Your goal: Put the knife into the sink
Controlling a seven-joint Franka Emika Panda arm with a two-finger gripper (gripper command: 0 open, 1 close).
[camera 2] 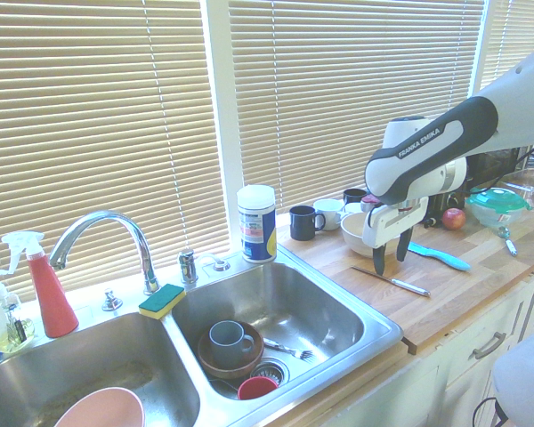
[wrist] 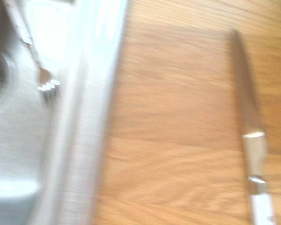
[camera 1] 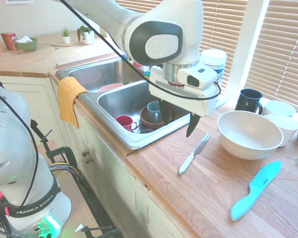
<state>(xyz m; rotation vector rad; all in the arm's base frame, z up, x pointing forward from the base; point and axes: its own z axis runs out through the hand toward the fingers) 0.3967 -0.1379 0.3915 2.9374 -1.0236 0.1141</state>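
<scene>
Where woodgrain runs, slim steel knife point(camera 1: 193, 154)

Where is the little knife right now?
The knife lies flat on the wooden counter, between the sink and the big white bowl.

White Franka arm point(camera 1: 164, 34) with dark-grey joint caps, black cables, "FRANKA EMIKA" lettering

Blurred knife point(wrist: 251, 136) flat on wooden counter point(wrist: 178, 140) beside sink point(wrist: 84, 117), perhaps a fork point(wrist: 46, 84) inside.
</scene>
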